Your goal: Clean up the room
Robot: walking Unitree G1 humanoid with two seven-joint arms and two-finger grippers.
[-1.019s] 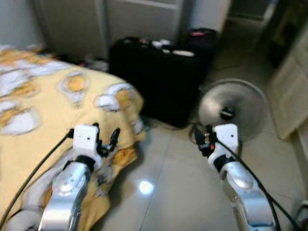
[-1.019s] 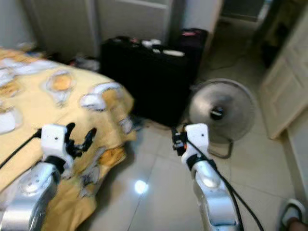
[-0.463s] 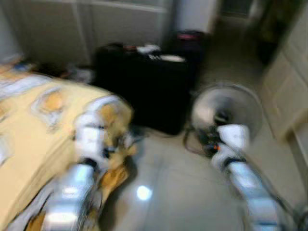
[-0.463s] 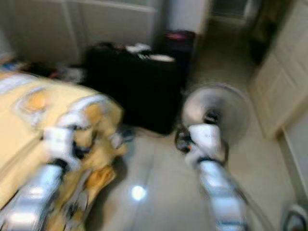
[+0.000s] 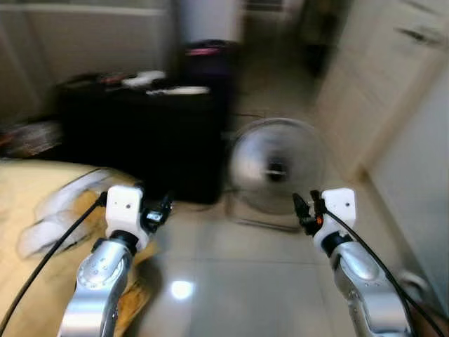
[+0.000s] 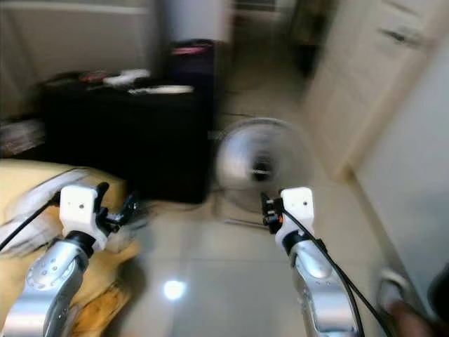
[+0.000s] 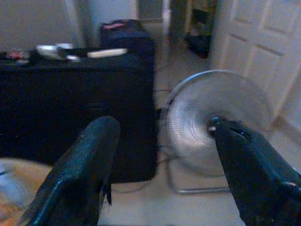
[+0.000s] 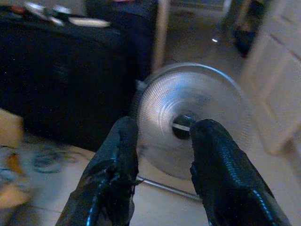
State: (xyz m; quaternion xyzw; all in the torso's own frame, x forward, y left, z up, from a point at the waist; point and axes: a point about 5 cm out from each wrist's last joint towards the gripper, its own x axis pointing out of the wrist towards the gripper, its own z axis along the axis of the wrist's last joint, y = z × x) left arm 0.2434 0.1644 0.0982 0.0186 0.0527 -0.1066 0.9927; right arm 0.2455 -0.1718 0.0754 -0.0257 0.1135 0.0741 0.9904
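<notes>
Standing on pale tile, a round floor fan [image 5: 275,167] sits just beside a big black suitcase [image 5: 133,140] w/ small white items [image 5: 158,78] strewn on its top; a second dark bag [image 5: 207,60] stands behind. Bed w/ yellow cover [image 5: 42,232] on robot's left. Views are blurred, so it's prob. moving thru the room, no pick target settled. Left gripper [image 7: 160,174] fingers wide apart, empty; right gripper [image 8: 162,160] fingers apart too, nothing between. Next calls for steadying and choosing a piece of clutter. Suitcase contents can't be seen.

Round fan [image 8: 190,120] (behind parted fingers [image 8: 115,165])
</notes>
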